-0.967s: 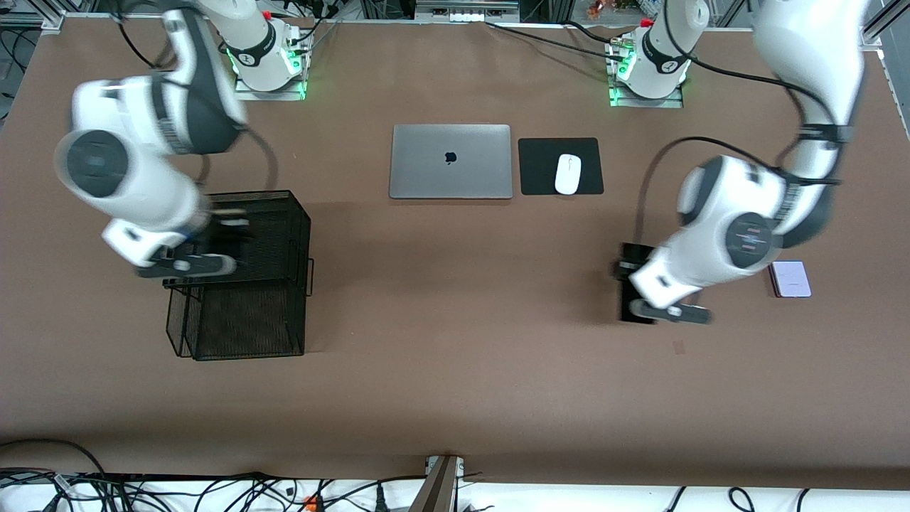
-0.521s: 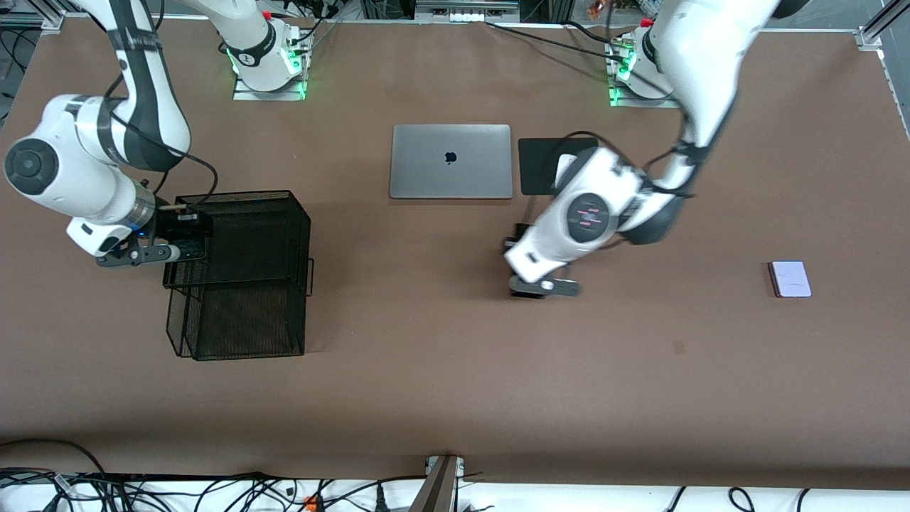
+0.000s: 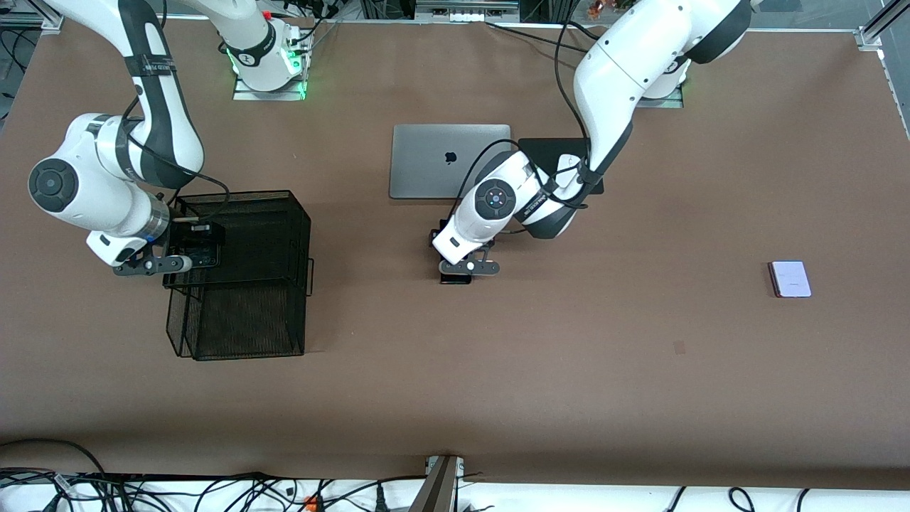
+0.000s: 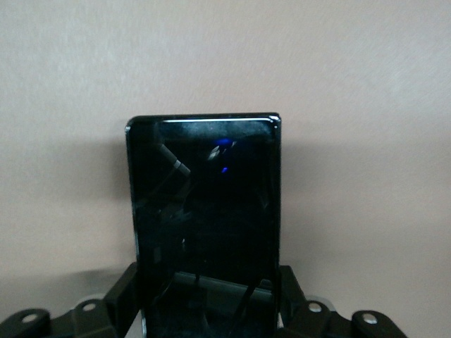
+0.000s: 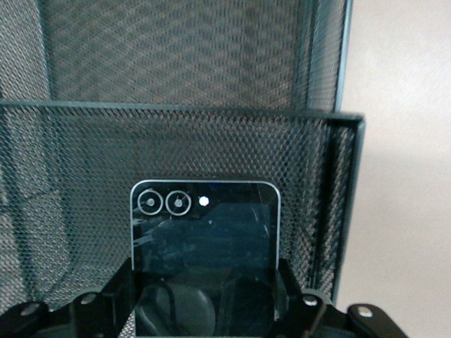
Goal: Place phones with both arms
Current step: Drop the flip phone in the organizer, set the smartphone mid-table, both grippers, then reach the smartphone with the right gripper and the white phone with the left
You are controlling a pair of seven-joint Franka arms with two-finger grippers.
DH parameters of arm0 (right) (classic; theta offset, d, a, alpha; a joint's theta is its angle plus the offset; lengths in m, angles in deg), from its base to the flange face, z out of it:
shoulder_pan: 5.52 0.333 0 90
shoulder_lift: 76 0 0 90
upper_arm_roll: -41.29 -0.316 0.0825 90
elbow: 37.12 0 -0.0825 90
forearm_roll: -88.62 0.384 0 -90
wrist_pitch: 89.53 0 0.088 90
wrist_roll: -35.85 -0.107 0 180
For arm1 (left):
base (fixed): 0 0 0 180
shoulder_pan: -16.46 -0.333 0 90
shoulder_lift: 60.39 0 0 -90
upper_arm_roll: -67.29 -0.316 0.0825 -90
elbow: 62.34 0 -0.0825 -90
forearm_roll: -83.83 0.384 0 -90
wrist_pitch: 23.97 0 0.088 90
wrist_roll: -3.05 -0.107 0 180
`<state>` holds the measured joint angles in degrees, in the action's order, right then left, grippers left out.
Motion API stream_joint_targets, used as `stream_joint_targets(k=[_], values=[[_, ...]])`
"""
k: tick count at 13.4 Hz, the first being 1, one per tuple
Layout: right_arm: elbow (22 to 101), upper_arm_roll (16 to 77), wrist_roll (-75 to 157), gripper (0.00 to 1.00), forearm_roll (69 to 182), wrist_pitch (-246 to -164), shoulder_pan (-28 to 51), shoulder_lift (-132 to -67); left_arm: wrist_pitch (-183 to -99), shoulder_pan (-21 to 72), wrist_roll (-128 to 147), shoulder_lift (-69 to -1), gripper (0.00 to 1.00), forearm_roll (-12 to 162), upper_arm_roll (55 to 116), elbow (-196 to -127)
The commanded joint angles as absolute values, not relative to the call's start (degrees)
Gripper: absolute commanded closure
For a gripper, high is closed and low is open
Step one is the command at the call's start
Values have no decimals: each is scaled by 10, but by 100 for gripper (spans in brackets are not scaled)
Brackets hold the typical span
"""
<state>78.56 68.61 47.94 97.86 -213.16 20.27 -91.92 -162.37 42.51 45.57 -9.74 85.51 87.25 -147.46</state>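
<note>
Brown tabletop (image 3: 455, 384); cables (image 3: 213, 491) along near edge.

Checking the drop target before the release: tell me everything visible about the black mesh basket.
The black mesh basket is a wire-mesh organizer with thin metal frame bars and stepped open compartments, the tier farther from the front camera standing higher. It stands upright on the brown table toward the right arm's end, nearer the front camera than the laptop. The right gripper is at its upper tier, with the folded black phone between its fingers against the mesh. No other contents show.
</note>
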Motion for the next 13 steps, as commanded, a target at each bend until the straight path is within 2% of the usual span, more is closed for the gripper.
stream_joint_targets(k=[1, 4, 7, 10, 13], values=[[702, 699, 482, 0, 992, -2039, 202, -917, -1607, 419, 456, -132, 0, 851, 864, -1464], [618, 713, 472, 0, 988, -1927, 202, -916, -1489, 361, 452, -213, 0, 852, 859, -1466], [541, 720, 457, 0, 972, -1830, 202, -915, -1398, 303, 448, -284, 0, 852, 822, -1474], [528, 708, 412, 0, 973, -1823, 218, -916, -1383, 237, 328, -338, 0, 852, 780, -1493], [515, 682, 268, 0, 976, -1847, 306, -930, -1378, 205, 80, -360, 0, 852, 696, -1517]])
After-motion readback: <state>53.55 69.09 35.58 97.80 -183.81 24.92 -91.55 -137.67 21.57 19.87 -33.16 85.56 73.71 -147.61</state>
